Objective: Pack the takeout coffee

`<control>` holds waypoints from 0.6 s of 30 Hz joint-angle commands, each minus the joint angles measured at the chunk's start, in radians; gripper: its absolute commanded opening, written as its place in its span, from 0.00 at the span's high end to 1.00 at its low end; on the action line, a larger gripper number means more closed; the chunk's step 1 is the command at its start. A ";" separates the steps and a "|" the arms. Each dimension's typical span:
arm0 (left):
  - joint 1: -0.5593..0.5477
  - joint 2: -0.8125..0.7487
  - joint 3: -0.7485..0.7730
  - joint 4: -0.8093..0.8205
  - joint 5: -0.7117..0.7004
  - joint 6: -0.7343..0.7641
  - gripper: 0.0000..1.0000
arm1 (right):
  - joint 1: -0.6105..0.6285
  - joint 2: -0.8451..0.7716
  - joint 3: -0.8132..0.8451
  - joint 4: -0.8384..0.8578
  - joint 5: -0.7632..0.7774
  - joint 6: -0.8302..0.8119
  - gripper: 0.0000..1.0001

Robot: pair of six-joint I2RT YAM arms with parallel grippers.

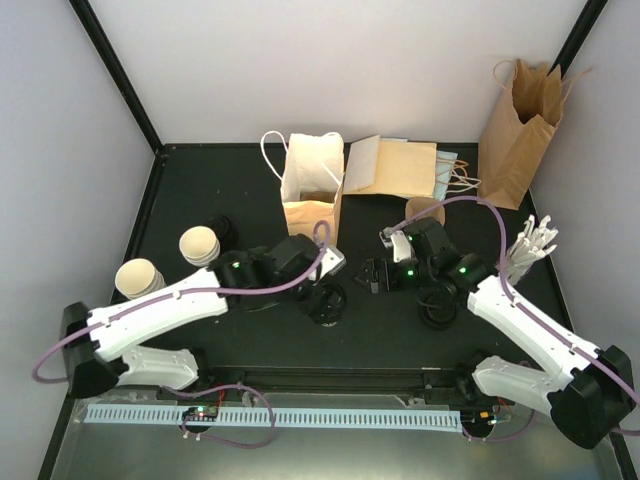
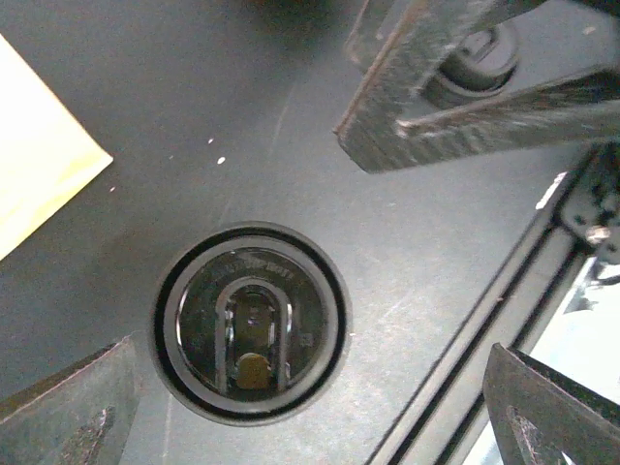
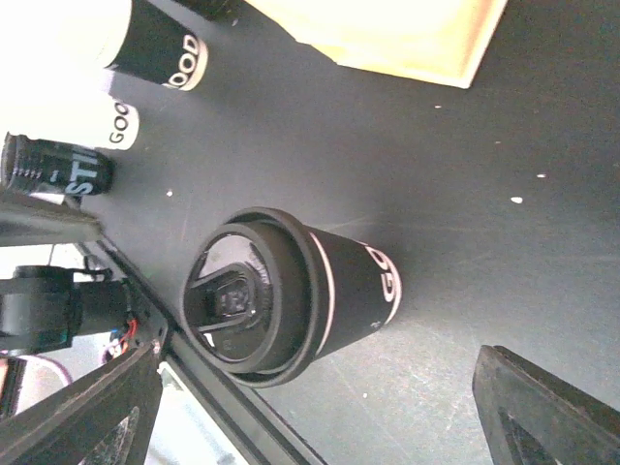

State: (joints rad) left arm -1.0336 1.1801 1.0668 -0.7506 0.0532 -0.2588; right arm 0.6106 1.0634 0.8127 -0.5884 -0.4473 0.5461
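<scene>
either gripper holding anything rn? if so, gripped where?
Nothing held: left gripper and right gripper are both open. The lidded cup stands free between the left jaws, untouched.

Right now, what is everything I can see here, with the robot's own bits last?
lidded coffee cups: two, black with black lids, one front centre, one front right
cream-topped cups: two, cream tops, left of the table
dark cup: one, black, just behind those
tan cup: one, tan, right of centre
open paper bag: one, white and tan, standing mid-table
flat paper bags: a small stack, tan and white, lying behind centre
tall paper bag: one, tan, standing back right
pronged item: one, white, right edge; too small to identify
table: one, black
left gripper: one, black, open above a lidded cup
right gripper: one, black, open, mid-table
</scene>
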 commanded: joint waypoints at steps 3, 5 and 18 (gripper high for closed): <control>-0.019 0.164 0.121 -0.175 -0.117 0.011 0.01 | -0.012 0.017 -0.050 0.114 -0.105 0.041 0.11; -0.019 0.190 0.131 -0.176 -0.130 -0.002 0.01 | -0.014 0.011 -0.073 0.127 -0.088 0.058 0.11; -0.019 0.276 0.155 -0.171 -0.101 0.003 0.01 | -0.020 0.024 -0.135 0.174 -0.076 0.091 0.11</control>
State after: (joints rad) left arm -1.0485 1.4281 1.1763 -0.9012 -0.0563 -0.2615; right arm 0.5987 1.0801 0.6819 -0.4541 -0.5110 0.6292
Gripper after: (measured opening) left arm 0.988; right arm 0.887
